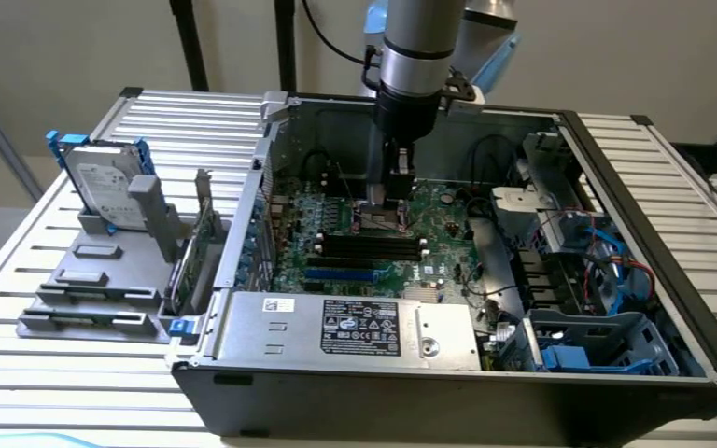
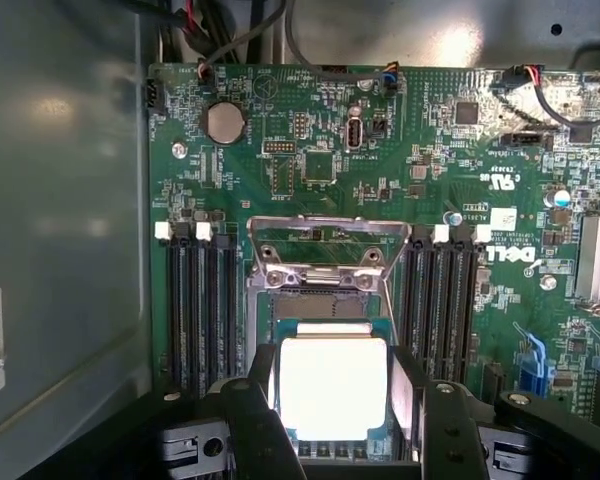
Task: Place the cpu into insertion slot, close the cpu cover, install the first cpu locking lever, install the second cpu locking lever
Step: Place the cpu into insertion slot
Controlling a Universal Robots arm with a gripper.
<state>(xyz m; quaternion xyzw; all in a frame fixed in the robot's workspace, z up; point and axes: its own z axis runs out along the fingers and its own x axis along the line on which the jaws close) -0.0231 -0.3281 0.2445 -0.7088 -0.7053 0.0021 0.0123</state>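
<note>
The cpu [image 2: 332, 388], a bright pale square chip, sits between my two black fingers [image 2: 252, 410], which press on its two sides. My gripper [image 2: 332, 405] holds it low over the insertion slot [image 2: 320, 305], whose black square and silver rim show just beyond the chip. The cpu cover [image 2: 325, 232], a thin silver frame, stands flipped open on the slot's far side. In the exterior view my gripper [image 1: 384, 203] reaches straight down inside the computer case, onto the slot [image 1: 381, 222] on the green circuit board [image 1: 440, 238].
Long black memory slots [image 2: 195, 310] run along both sides of the socket. A silver heatsink [image 2: 598, 258] and blue connectors lie nearby. The case walls [image 1: 259, 187], a power supply [image 1: 352, 327] and drive cages [image 1: 583, 271] surround the board. A hard drive [image 1: 100, 182] stands on the table outside.
</note>
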